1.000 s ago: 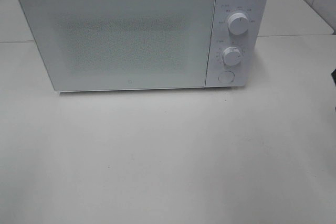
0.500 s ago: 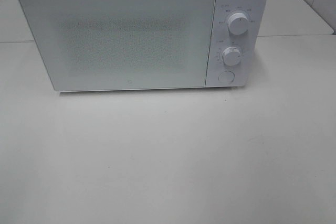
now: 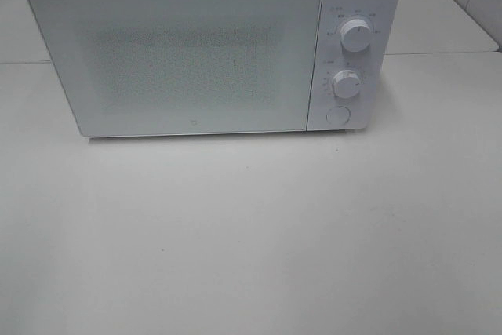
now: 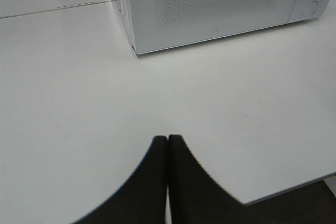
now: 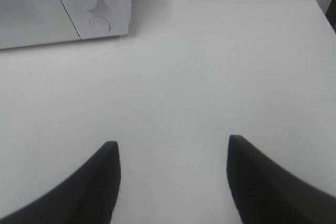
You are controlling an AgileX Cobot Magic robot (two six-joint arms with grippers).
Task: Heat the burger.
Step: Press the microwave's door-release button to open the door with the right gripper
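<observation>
Left claw (image 4: 168, 140) pressed together, empty; right claw (image 5: 172, 153) spread, empty; microwave (image 3: 188, 56) door closed.

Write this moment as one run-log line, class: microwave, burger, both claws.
microwave: door shut | burger: not in view | left claw: shut, empty | right claw: open, empty

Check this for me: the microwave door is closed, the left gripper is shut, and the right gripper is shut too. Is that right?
Not quite. The right gripper is open, its jaws standing well apart above the table, as the right wrist view shows. The microwave door is closed and the left gripper is shut, as you said.
</observation>
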